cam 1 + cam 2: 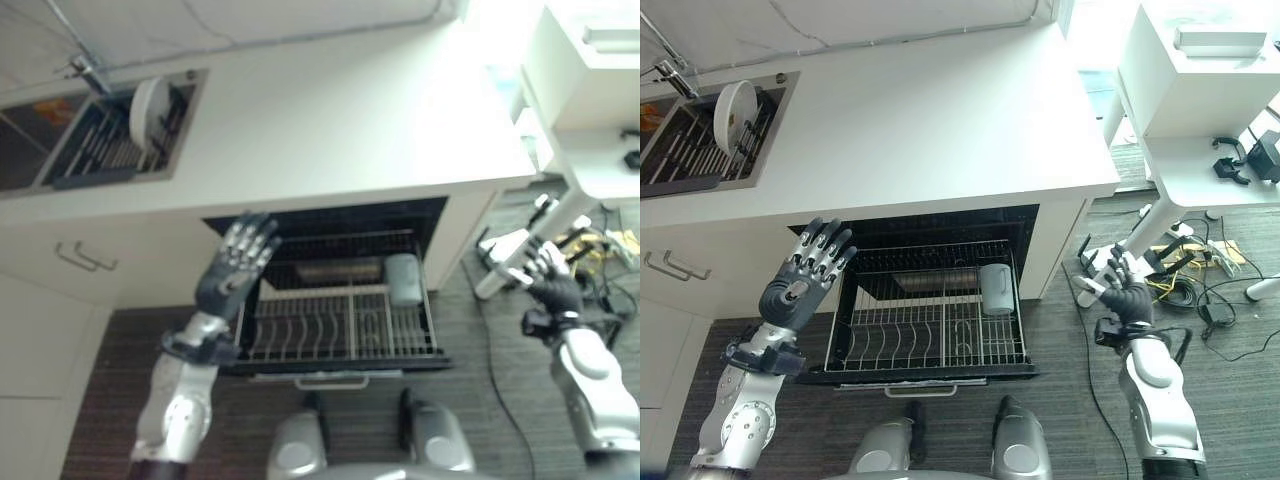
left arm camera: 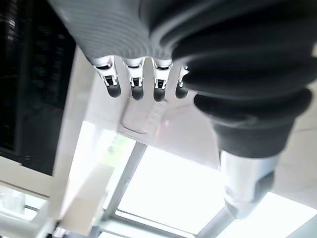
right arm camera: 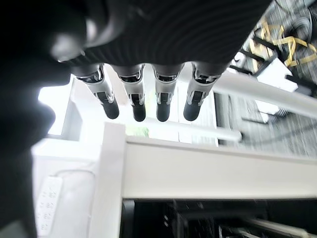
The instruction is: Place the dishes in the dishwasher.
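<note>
Here, a white plate is seen standing on edge in a dark drainer set in the sink, which is sunk into the white table just to the left of the dishwasher. The dishwasher's wire rack is pulled out below the table's front edge, and a pale cup is seen lying in the rack's far right corner. The left hand is raised just beside the rack's left side, with its fingers straight and spread and nothing held. The right hand is held up well to the right of the rack, over the floor, its fingers likewise straight and empty.
</note>
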### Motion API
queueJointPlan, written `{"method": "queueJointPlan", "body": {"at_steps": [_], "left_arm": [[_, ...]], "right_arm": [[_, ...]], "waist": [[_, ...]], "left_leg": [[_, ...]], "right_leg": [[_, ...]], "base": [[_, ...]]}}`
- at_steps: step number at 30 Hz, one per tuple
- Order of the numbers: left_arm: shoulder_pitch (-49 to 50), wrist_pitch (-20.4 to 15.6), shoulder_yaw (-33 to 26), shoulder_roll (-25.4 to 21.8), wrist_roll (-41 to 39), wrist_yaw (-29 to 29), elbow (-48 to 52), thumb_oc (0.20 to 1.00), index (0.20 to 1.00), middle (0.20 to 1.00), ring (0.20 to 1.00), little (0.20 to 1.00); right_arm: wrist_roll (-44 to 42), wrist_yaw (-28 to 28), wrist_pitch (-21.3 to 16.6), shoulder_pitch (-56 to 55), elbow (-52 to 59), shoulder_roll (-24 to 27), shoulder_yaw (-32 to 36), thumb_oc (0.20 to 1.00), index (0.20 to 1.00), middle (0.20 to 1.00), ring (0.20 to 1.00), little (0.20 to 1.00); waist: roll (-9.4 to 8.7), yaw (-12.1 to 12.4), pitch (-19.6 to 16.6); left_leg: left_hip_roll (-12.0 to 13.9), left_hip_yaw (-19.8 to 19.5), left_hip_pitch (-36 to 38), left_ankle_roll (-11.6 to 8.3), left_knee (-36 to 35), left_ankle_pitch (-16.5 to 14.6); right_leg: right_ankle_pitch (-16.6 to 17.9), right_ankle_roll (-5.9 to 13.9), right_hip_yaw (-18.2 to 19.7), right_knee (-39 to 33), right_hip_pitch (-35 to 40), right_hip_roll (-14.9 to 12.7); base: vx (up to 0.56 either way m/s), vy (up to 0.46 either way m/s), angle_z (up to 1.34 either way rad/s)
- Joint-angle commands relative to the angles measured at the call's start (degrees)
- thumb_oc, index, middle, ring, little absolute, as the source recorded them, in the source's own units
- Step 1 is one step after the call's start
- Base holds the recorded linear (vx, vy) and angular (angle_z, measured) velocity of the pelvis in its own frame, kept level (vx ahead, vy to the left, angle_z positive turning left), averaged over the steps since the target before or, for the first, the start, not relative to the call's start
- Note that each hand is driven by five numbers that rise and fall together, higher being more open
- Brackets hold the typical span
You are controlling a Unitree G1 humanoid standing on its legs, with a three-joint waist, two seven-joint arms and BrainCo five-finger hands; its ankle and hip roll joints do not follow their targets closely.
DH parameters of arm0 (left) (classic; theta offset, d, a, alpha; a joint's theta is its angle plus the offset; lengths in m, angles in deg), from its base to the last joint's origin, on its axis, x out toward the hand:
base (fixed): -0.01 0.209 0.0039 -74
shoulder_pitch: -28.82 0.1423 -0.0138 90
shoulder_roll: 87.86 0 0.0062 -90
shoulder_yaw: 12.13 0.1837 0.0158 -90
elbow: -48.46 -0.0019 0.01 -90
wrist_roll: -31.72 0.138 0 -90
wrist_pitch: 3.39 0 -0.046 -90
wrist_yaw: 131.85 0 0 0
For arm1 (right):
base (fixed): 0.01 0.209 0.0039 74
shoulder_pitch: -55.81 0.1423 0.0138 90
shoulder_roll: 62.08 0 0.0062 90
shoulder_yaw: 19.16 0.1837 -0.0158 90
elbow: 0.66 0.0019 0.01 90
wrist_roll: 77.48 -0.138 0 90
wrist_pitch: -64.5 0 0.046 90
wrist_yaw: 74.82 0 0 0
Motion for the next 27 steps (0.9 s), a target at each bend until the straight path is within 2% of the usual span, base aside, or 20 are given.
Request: {"method": "queueJointPlan", "body": {"at_steps": [1, 2, 3, 4, 5, 6, 7, 8, 9, 10, 11, 12, 13, 14, 15, 16, 17, 18, 21, 27], "left_arm": [[-0.60, -5.70, -2.66, 0.17, -4.38, -0.71, 4.42, 1.000, 1.000, 1.000, 1.000, 1.000], [-1.94, -5.42, -2.81, 0.25, -3.93, -1.21, 3.74, 1.000, 1.000, 1.000, 1.000, 1.000], [-3.14, -4.25, -2.95, -0.23, -3.98, -2.18, 2.77, 1.000, 1.000, 1.000, 1.000, 1.000], [-3.81, -3.37, -3.00, -0.59, -5.19, -2.97, 1.89, 1.000, 1.000, 1.000, 1.000, 1.000], [-4.60, -2.10, -3.11, -1.20, -6.69, -4.05, 0.58, 1.000, 1.000, 1.000, 1.000, 1.000], [-5.08, -0.85, -3.32, -1.80, -5.48, -4.29, 0.25, 1.000, 1.000, 1.000, 1.000, 1.000], [-4.61, -0.54, -3.28, -2.84, -3.76, -3.95, 0.71, 1.000, 1.000, 1.000, 1.000, 1.000], [-3.73, -0.01, -3.95, -3.13, -3.95, -3.85, 1.67, 1.000, 1.000, 1.000, 1.000, 1.000], [-1.84, 1.25, -5.40, -3.08, -5.39, -4.14, 3.64, 1.000, 1.000, 1.000, 1.000, 1.000], [-1.07, 1.76, -5.98, -2.77, -5.78, -4.60, 4.17, 1.000, 1.000, 1.000, 1.000, 1.000], [-0.24, 2.39, -6.47, -2.90, -6.10, -5.89, 4.12, 1.000, 1.000, 1.000, 1.000, 1.000], [-0.24, 2.43, -6.51, -2.92, -6.10, -5.94, 4.13, 1.000, 1.000, 1.000, 1.000, 1.000], [-0.32, 2.94, -6.27, -2.93, -6.36, -5.95, 4.34, 1.000, 1.000, 1.000, 1.000, 1.000], [-0.52, 3.07, -6.18, -2.91, -6.26, -5.71, 4.32, 1.000, 1.000, 1.000, 1.000, 1.000], [-1.17, 2.98, -5.36, -2.61, -5.44, -5.24, 4.10, 1.000, 1.000, 1.000, 1.000, 1.000], [-1.40, 3.02, -4.97, -2.39, -5.27, -5.21, 3.98, 1.000, 1.000, 1.000, 1.000, 1.000], [-2.15, 3.38, -4.05, -1.95, -4.97, -5.10, 3.91, 1.000, 1.000, 1.000, 1.000, 1.000], [-3.01, 3.69, -3.18, -1.46, -4.27, -5.19, 3.80, 1.000, 1.000, 1.000, 1.000, 1.000], [-4.16, 3.49, -2.59, -1.13, -3.94, -6.06, 2.66, 1.000, 1.000, 1.000, 1.000, 1.000], [-4.56, 4.38, -0.92, -0.40, -5.50, -6.44, 2.29, 1.000, 1.000, 1.000, 1.000, 1.000]], "right_arm": [[-0.87, -0.76, -2.87, 7.18, 1.41, 2.15, -0.67, 1.000, 1.000, 1.000, 1.000, 1.000], [-1.29, -1.68, -2.16, 9.88, 1.06, 3.04, -0.45, 1.000, 1.000, 1.000, 1.000, 1.000], [-1.35, -3.16, -2.70, 10.93, 0.77, 2.83, -0.03, 1.000, 1.000, 1.000, 1.000, 1.000], [-0.99, -3.79, -3.35, 11.06, 0.55, 2.52, 0.20, 1.000, 1.000, 1.000, 1.000, 1.000], [-0.27, -4.31, -5.35, 10.45, 0.27, 1.44, 0.61, 1.000, 1.000, 1.000, 1.000, 1.000], [-1.12, -4.23, -6.71, 9.33, 0.66, 0.14, 1.29, 1.000, 1.000, 1.000, 1.000, 1.000], [-2.47, -3.28, -7.26, 7.61, 2.20, -1.61, 1.73, 1.000, 1.000, 1.000, 1.000, 1.000], [-2.19, -2.03, -7.39, 6.75, 2.90, -2.62, 1.92, 1.000, 1.000, 1.000, 1.000, 1.000], [-0.92, -0.61, -7.62, 5.91, 3.77, -3.70, 1.75, 1.000, 1.000, 1.000, 1.000, 1.000], [-1.11, -0.74, -7.94, 5.81, 4.07, -3.80, 1.37, 1.000, 1.000, 1.000, 1.000, 1.000], [-1.28, -2.14, -7.80, 6.09, 4.69, -4.04, 0.87, 1.000, 1.000, 1.000, 1.000, 1.000], [-1.29, -2.26, -7.79, 6.17, 4.72, -4.07, 0.82, 1.000, 1.000, 1.000, 1.000, 1.000], [-1.35, -3.51, -8.12, 6.49, 5.12, -4.37, 0.35, 1.000, 1.000, 1.000, 1.000, 1.000], [-1.21, -3.80, -8.06, 6.60, 5.39, -4.40, 0.21, 1.000, 1.000, 1.000, 1.000, 1.000], [-1.16, -4.85, -7.95, 6.19, 6.23, -4.29, -0.02, 1.000, 1.000, 1.000, 1.000, 1.000], [-1.19, -5.23, -7.99, 5.77, 6.58, -4.27, 0.05, 1.000, 1.000, 1.000, 1.000, 1.000], [-1.61, -6.01, -8.20, 4.93, 7.02, -4.08, 0.39, 1.000, 1.000, 1.000, 1.000, 1.000], [-2.07, -6.34, -8.83, 4.40, 6.84, -4.08, 0.71, 1.000, 1.000, 1.000, 1.000, 1.000], [-3.12, -5.56, -10.82, 3.49, 5.97, -3.87, 1.15, 1.000, 1.000, 1.000, 1.000, 1.000], [-2.74, -5.60, -10.26, 3.46, 6.41, -5.20, -0.47, 1.000, 1.000, 1.000, 1.000, 1.000]], "waist": [[0.22, -0.48, -0.59], [0.27, -0.93, -0.73], [-0.14, -1.84, -0.66], [-0.62, -2.07, -0.48], [-1.47, -2.10, -0.14], [-2.61, -1.58, 0.24], [-4.00, -0.60, 0.66], [-4.29, 0.01, 0.77], [-3.70, 0.96, 0.88], [-3.04, 1.02, 0.79], [-1.55, 0.76, -0.15], [-1.57, 0.75, -0.31], [-0.18, 0.86, -1.04], [0.43, 0.74, -1.31], [0.78, 0.30, -1.59], [0.87, -0.02, -1.92], [0.62, -0.75, -2.33], [0.28, -1.10, -2.94], [-1.08, -0.85, -3.77], [0.51, -1.53, -4.95]], "left_leg": [[1.72, -1.35, 4.46, -2.24, -0.90, 1.38], [1.63, -1.07, 5.82, -2.21, -0.90, -1.90], [1.38, 1.80, 6.96, -1.80, -0.90, -5.43], [0.56, 2.96, 7.54, -1.36, -0.90, -6.93], [-1.73, 2.83, 8.12, -0.31, -0.90, -9.03], [-4.26, 2.90, 8.22, 0.30, -0.90, -10.30], [-6.87, 4.03, 8.74, 0.88, -0.22, -12.08], [-7.73, 4.82, 9.02, 1.46, -0.05, -12.65], [-8.44, 6.19, 10.10, 2.43, -0.88, -13.12], [-8.50, 6.34, 9.96, 3.16, -0.90, -13.10], [-9.30, 5.47, 8.74, 4.80, -0.90, -12.79], [-9.50, 5.45, 8.33, 4.94, -0.90, -12.40], [-9.69, 5.43, 7.25, 6.46, -0.90, -12.20], [-9.71, 5.12, 6.69, 7.08, -0.90, -12.19], [-10.79, 3.94, 5.78, 8.12, -0.90, -12.17], [-11.26, 3.31, 5.33, 8.29, -0.90, -12.06], [-12.61, 1.99, 4.98, 8.44, -0.90, -11.88], [-13.79, 0.98, 4.47, 8.45, -0.90, -11.61], [-15.91, 2.13, 3.49, 8.36, -0.90, -10.94], [-14.56, 3.60, 4.34, 7.43, -0.90, -10.82]], "right_leg": [[-0.91, 3.46, 3.74, -5.46, 2.55, -0.06], [0.78, 5.60, 5.06, -5.46, 1.62, -2.66], [2.62, 7.82, 6.05, -5.46, 1.03, -5.36], [3.44, 9.04, 6.81, -5.46, 0.78, -6.92], [5.21, 10.58, 8.23, -5.46, 0.33, -9.55], [7.86, 11.03, 8.21, -5.46, 0.09, -12.64], [12.32, 11.03, 5.75, -5.46, -1.42, -15.50], [13.63, 11.06, 3.67, -5.46, -1.97, -15.97], [14.01, 10.87, 0.14, -5.46, -1.00, -14.57], [12.37, 10.48, -0.42, -5.46, 0.07, -12.57], [7.85, 8.77, -0.37, -5.46, 2.35, -6.29], [8.01, 8.51, -0.51, -5.46, 2.28, -5.92], [7.40, 7.20, -2.82, -5.45, 4.50, -1.37], [5.91, 6.59, -3.32, -4.25, 4.90, 0.95], [2.87, 5.07, -2.41, -1.98, 5.37, 5.76], [2.16, 4.39, -1.48, -1.86, 5.57, 7.91], [1.10, 3.08, 0.59, -2.97, 6.50, 12.17], [1.31, 2.24, 0.98, -5.46, 7.46, 14.62], [-0.64, 1.90, -1.28, -5.46, 5.87, 13.23], [-3.51, 1.39, -1.60, -5.46, 7.10, 13.12]], "base": [[-0.15, 0.877, 0.12], [-0.14, 0.829, 0.03], [-0.12, 0.834, 0.00], [-0.04, 0.677, 0.25], [0.01, 0.532, 0.42], [0.00, 0.540, 0.46], [-0.03, 0.376, 0.12], [-0.08, 0.490, -0.39], [-0.11, 0.490, -0.80], [-0.16, 0.679, -1.05], [-0.14, 0.443, -0.77], [-0.15, 0.522, -0.27], [-0.11, 0.319, 0.32], [-0.14, 0.420, 0.48], [-0.08, 0.220, 0.25], [-0.06, 0.178, 0.09], [-0.01, 0.063, 0.17], [-0.02, 0.013, 0.47], [0.01, -0.089, 0.34], [0.05, -0.155, -0.26]]}}
